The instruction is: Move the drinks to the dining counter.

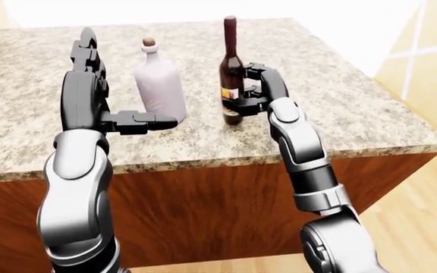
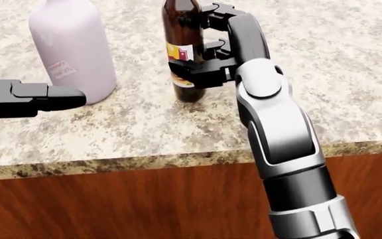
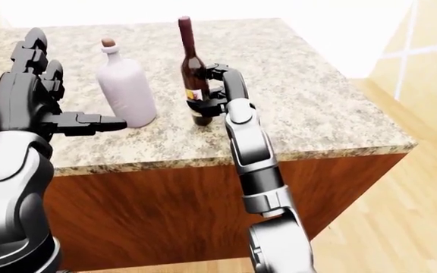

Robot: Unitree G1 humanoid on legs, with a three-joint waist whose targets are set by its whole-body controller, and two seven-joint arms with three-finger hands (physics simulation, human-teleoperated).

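- Drinks: two bottles, both upright on the granite counter (image 1: 340, 108), near each other but apart.
- Bottle 1: dark wine bottle (image 1: 231, 71), red foil top, label on the body. In the left-eye view it's right of the other bottle, well in from the counter's near edge.
- Bottle 2: pale pink bottle (image 1: 159, 85) with a cork stopper and a small label low on the body.
- Right hand (image 2: 201, 59): fingers wrapped round the wine bottle's lower body, one above the label and others below it. Gripping; bottle base looks to be on the counter.
- Left hand (image 1: 101, 99): fingers spread, not gripping. One finger (image 2: 35, 97) lies level across the pink bottle's base, others point up on its left side; can't tell if it touches.
- Counter: one, speckled stone top on a wood-panelled base (image 1: 203, 210); light wood floor (image 3: 401, 216) at right.
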